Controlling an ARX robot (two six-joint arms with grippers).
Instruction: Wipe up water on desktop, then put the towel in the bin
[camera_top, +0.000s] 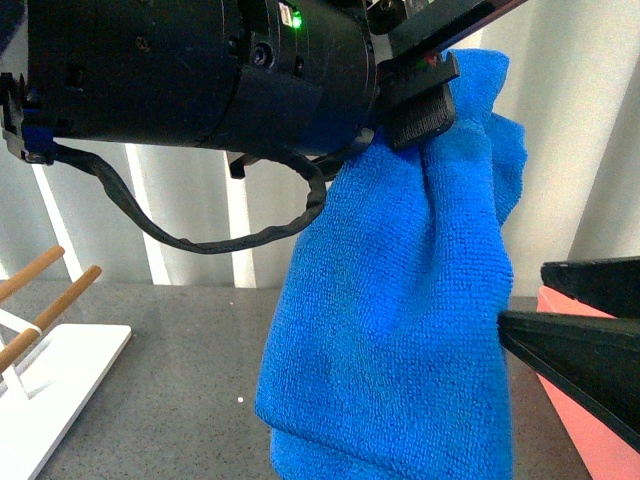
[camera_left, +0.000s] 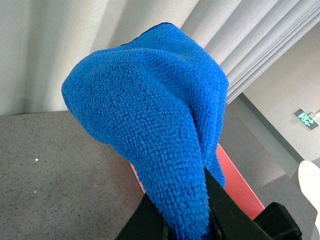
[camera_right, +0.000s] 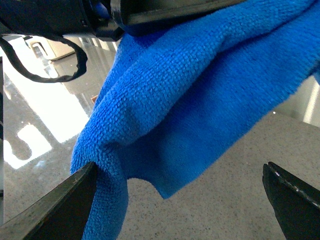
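- The left hand (camera_top: 420, 100) is clenched on the top edge of a bright blue microfibre towel (camera_top: 400, 300), holding it in the air above the speckled dark grey table (camera_top: 170, 380).
- The towel hangs with its long axis vertical, bunched at the grip and spreading wider below. Its lower end runs out of the front view.
- The salmon-pink bin (camera_top: 590, 445) sits low, below and to the right of the towel. The coming move is probably a handover to the right hand.
- The right hand (camera_right: 178, 170) is released, its 2 fingers spread wide and gripping nothing. It is nearer the bin, but the left hand has the towel.
- Only the right wrist view shows the towel's lower corner, which appears to hang clear of the table. 1 fold lies against or just beside a finger (camera_right: 60, 210); which cannot be told.
- Only the left wrist view shows the bin's rim just behind the gripped cloth.
- A white rack with wooden rods (camera_top: 70, 370) stands well apart on the left.
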